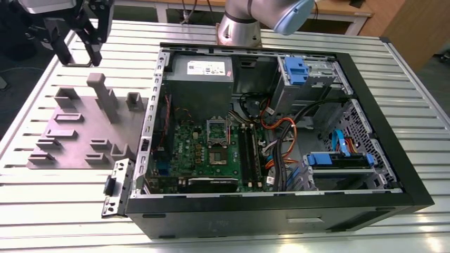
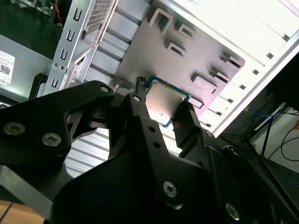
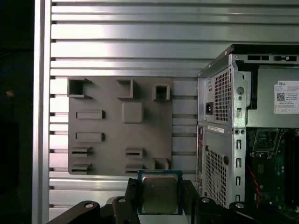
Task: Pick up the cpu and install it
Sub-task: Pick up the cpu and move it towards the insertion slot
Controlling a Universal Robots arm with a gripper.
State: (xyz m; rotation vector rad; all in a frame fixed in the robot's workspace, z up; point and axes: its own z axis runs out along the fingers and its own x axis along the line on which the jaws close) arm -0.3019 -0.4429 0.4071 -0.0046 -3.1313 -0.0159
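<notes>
Over at the exterior view's left, the gripper [image 1: 79,51] hangs above the slatted metal surface [image 1: 42,200], near one end of the grey fixture plate [image 1: 77,132]. In the first wrist view its black fingers [image 3: 132,192] pinch the cpu [image 3: 160,192] by two opposite edges, and it looks lifted clear of plate and surface.

That's a thin hold on a smooth, flat square. I'd worry it could slip or tilt in the grip. A skewed chip would sit badly in the socket [image 1: 217,132] and might damage its contacts. The way there also crosses the sheet-metal wall of the open computer case [image 1: 158,105], which the fingers could clip.

The chip has a dull silver lid with a blue-green rim. The plate is matte plastic, studded with blocky rests. The motherboard [image 1: 189,153] is green and crowded, with looping cables [image 1: 277,126] to its right.
</notes>
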